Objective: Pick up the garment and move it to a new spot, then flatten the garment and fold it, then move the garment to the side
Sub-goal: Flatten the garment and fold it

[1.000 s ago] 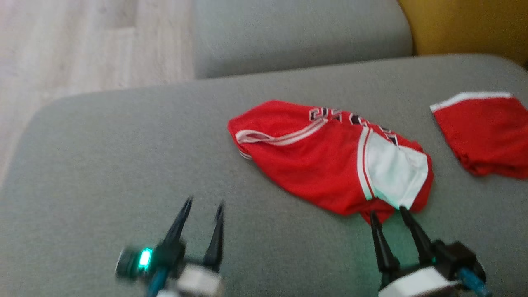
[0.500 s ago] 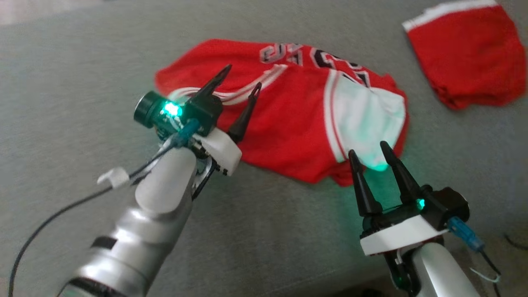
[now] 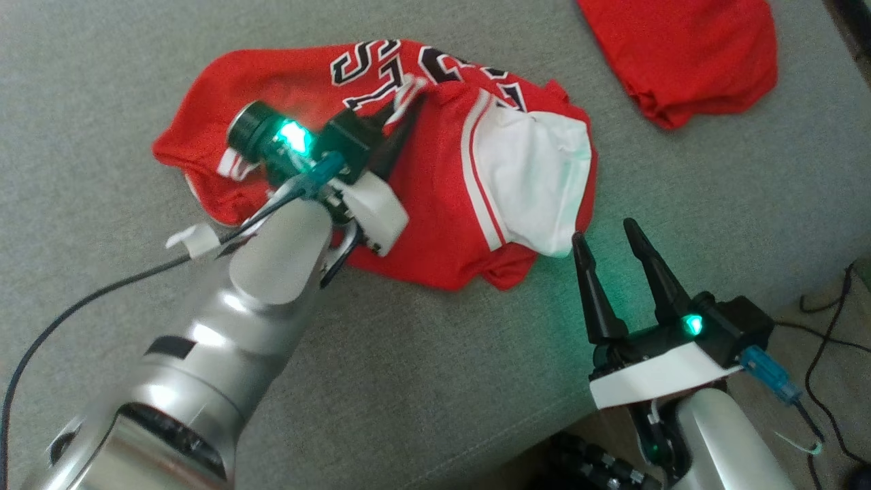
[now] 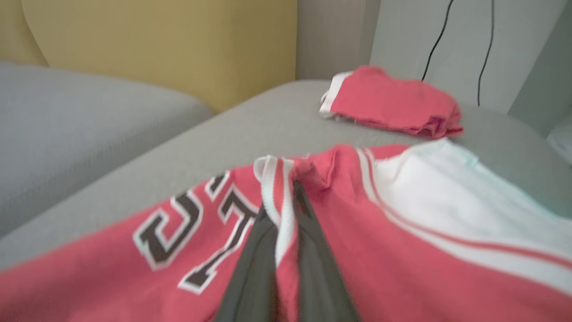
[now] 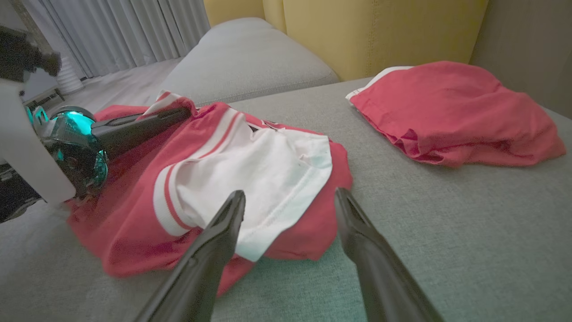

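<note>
- Right gripper (image 3: 604, 230): lower right of the head view, nearest item. Jaws spread wide and empty, tips pointing at the garment's near edge and just short of it. Judged to be parked there as a ready second hand, not yet engaged.
- Cushion (image 3: 102, 88): grey upholstered seat, bearing everything listed. It runs from the bottom edge to the top of the head view.
- Cables (image 3: 823, 327): dark, loose, at the right edge of the head view, off the cushion and well apart from the work.
- Garment (image 3: 435, 204): red jersey, crumpled, at centre and upper centre of the head view, lying on the cushion. Not yet carried off; the first step of the task is judged to be only beginning.
- White panel (image 3: 531, 177): part of the garment, turned up on its right side, the portion nearest the open jaws.
- Left gripper (image 3: 401, 112): upper centre of the head view, reaching over the red cloth. Jaws closed tight on a raised fold of striped trim (image 4: 272, 188) beside the black lettering (image 3: 367, 58). The bound edge likely offers a firmer pinch than the loose mesh.
- Second red cloth (image 3: 680, 54): upper right, bunched, well apart from the garment, untouched.
- Yellow backrest (image 4: 156, 44): farthest, upper left of the left wrist view.
</note>
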{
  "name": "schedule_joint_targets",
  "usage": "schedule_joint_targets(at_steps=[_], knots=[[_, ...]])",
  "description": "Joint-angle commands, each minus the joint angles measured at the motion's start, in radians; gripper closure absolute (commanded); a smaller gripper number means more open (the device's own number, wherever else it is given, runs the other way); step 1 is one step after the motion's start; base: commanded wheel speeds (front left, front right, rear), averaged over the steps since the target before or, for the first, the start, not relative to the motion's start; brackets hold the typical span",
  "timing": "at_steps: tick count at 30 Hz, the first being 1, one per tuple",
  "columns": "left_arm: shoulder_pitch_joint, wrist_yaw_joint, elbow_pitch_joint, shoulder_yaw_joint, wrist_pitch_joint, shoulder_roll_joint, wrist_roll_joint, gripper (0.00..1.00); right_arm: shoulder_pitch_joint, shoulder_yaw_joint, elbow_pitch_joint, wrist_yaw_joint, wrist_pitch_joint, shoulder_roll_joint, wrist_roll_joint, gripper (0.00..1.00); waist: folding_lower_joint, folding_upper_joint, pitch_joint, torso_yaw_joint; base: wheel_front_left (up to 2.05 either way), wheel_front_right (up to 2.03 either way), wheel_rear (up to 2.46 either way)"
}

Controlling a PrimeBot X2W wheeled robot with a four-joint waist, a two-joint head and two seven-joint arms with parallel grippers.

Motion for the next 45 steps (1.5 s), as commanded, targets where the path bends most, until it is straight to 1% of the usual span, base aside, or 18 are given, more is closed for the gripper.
schedule_joint_targets(at_steps=[1,5,9,12,15,17,19,22,25,28,29,30,31,35,37,40,42,45], knots=[[-0.059,-0.003,-0.055,0.004,-0.016,0.005,-0.016,1.00,-0.003,0.019,-0.028,0.007,-0.011,-0.003,0.008,0.00,-0.0003,0.0001,-0.027,0.006,0.00,0.00,0.00],[-0.137,-0.003,-0.183,-0.012,-0.026,0.005,-0.058,1.00,0.015,0.014,-0.024,0.007,-0.011,-0.003,0.006,0.00,-0.0003,0.0001,-0.101,0.024,0.00,0.00,0.00],[-0.239,0.017,-0.316,0.043,-0.027,0.010,-0.049,1.00,0.038,0.010,-0.015,0.007,-0.011,-0.003,-0.008,0.00,-0.0003,0.0001,-0.185,0.053,0.00,0.00,0.00],[-0.280,0.040,-0.391,0.118,-0.027,0.044,-0.051,1.00,0.058,0.003,-0.011,0.007,-0.011,-0.002,-0.022,0.00,-0.0003,0.0001,-0.243,0.083,0.00,0.00,0.00],[-0.248,0.058,-0.450,0.179,-0.027,0.087,-0.072,1.00,0.084,-0.011,-0.006,0.007,-0.011,-0.002,-0.037,0.00,-0.0003,0.0001,-0.292,0.129,0.00,0.00,0.00],[-0.180,0.068,-0.478,0.199,-0.027,0.114,-0.093,1.00,0.104,-0.021,-0.003,0.007,-0.011,-0.002,-0.046,0.00,-0.0003,0.0001,-0.315,0.168,0.00,0.00,0.00],[-0.077,0.094,-0.504,0.211,-0.027,0.146,-0.110,1.00,0.124,-0.030,-0.001,0.007,-0.011,-0.002,-0.053,0.00,-0.0003,0.0001,-0.335,0.206,0.00,0.00,0.00],[0.137,0.164,-0.543,0.246,-0.027,0.193,-0.155,1.00,0.148,-0.041,0.000,0.007,-0.011,-0.002,-0.060,0.00,-0.0003,0.0001,-0.353,0.256,0.00,0.00,0.00],[0.391,0.230,-0.580,0.293,-0.027,0.219,-0.223,1.00,0.166,-0.057,0.001,0.007,-0.011,-0.002,-0.064,0.00,-0.0003,0.0001,-0.358,0.304,0.00,0.00,0.00],[0.619,0.283,-0.613,0.369,-0.027,0.212,-0.289,1.00,0.178,-0.063,0.003,0.007,-0.011,-0.003,-0.069,0.00,-0.0003,0.0001,-0.359,0.346,0.00,0.00,0.00],[0.687,0.287,-0.618,0.396,-0.027,0.200,-0.317,0.84,0.181,-0.064,0.004,0.007,-0.011,-0.004,-0.070,0.00,-0.0003,0.0001,-0.361,0.355,0.00,0.00,0.00],[0.745,0.287,-0.623,0.419,-0.027,0.188,-0.339,0.06,0.184,-0.064,0.006,0.007,-0.011,-0.004,-0.070,0.00,-0.0003,0.0001,-0.363,0.364,0.00,0.00,0.00],[0.793,0.281,-0.628,0.435,-0.027,0.182,-0.352,0.00,0.186,-0.063,0.007,0.007,-0.011,-0.005,-0.071,0.00,-0.0003,0.0001,-0.364,0.372,0.00,0.00,0.00],[0.882,0.265,-0.656,0.473,-0.027,0.171,-0.370,0.00,0.190,-0.068,0.006,0.007,-0.011,-0.008,-0.072,0.00,-0.0003,0.0001,-0.364,0.393,0.00,0.00,0.00],[0.897,0.266,-0.686,0.488,-0.027,0.191,-0.350,0.00,0.192,-0.068,0.005,0.007,-0.011,-0.011,-0.072,0.00,-0.0003,0.0001,-0.362,0.403,0.00,0.00,0.00],[0.861,0.269,-0.739,0.492,-0.021,0.250,-0.304,0.00,0.189,-0.060,0.005,0.007,-0.011,-0.017,-0.073,0.00,-0.0003,0.0001,-0.346,0.411,0.00,0.00,0.00],[0.801,0.248,-0.773,0.473,0.022,0.297,-0.272,0.00,0.185,-0.058,0.005,0.007,-0.011,-0.019,-0.072,0.00,-0.0003,0.0001,-0.331,0.414,0.00,0.00,0.00],[0.681,0.200,-0.800,0.423,0.143,0.356,-0.233,0.00,0.171,-0.047,0.004,0.007,-0.011,-0.026,-0.073,0.00,-0.0003,0.0001,-0.298,0.409,0.00,0.00,0.00]])
